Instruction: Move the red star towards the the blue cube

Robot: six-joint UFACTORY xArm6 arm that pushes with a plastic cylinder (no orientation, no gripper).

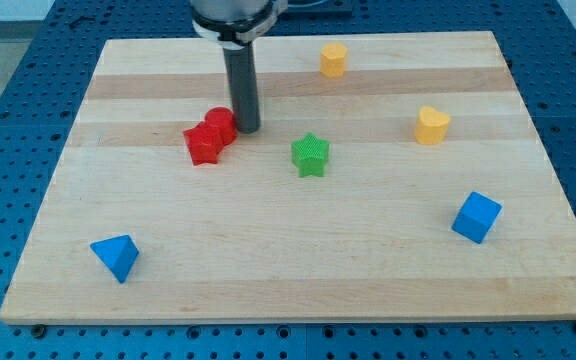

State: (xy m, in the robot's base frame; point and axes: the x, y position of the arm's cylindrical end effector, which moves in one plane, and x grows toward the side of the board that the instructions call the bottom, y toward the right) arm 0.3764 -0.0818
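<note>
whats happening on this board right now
A robot arm's dark rod has my tip down against the right side of two red blocks: a red cylinder and the red star. The blue cube sits far off toward the view's lower right, so the star has not reached it.

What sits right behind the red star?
A second red block touches the red star toward the view's top; its shape is unclear, partly hidden. My tip stands just right of it.

arm: upright dark rod | my tip (247,128): down on surface, upper-centre of view
</note>
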